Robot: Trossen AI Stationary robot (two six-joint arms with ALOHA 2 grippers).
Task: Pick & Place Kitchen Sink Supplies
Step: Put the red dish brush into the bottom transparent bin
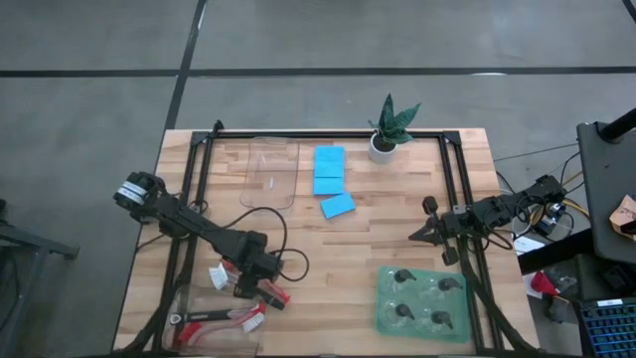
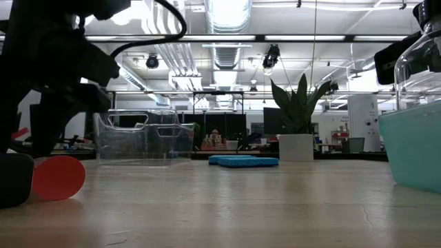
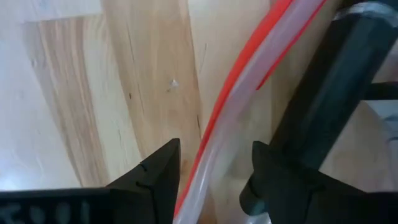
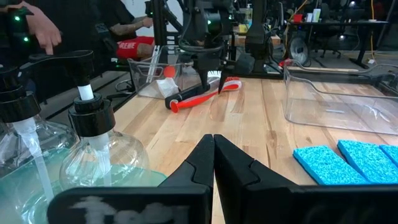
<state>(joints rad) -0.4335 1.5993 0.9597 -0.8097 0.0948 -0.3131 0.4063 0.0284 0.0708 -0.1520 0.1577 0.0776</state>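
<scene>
Three blue sponges [image 1: 330, 180] lie flat on my worktop [image 1: 338, 249] at about 12 o'clock from its centre, two stacked in a column and the third just below them, tilted.

Item: one clear empty tray [image 1: 270, 171], just left of the sponges, at 11 o'clock.

Item: one potted plant [image 1: 386, 134], at 1 o'clock, near the far edge.

Item: one green mat [image 1: 422, 301], at 5 o'clock, carrying four black-topped clear pieces [image 1: 420, 298]. In my right wrist view two of them show as clear rounded bottles with black pump tops.

Item: one second clear tray [image 1: 214, 316], at 7 o'clock by the near edge, holding a red-handled dish brush [image 1: 221, 316] with white bristles.

Item: one further red-handled dish brush [image 1: 266, 291], resting on the worktop beside that tray.

My left hand [image 1: 260, 285], at 7 o'clock, stands directly over this brush. My left wrist view shows the red handle running between the two fingers [image 3: 155, 180], which sit narrowly spaced either side of it; I cannot tell whether they press on it.

My right hand [image 1: 425, 236], at 3 o'clock, waits above the worktop, pointing toward the centre, fingers [image 4: 199, 163] pressed together on nothing.
</scene>
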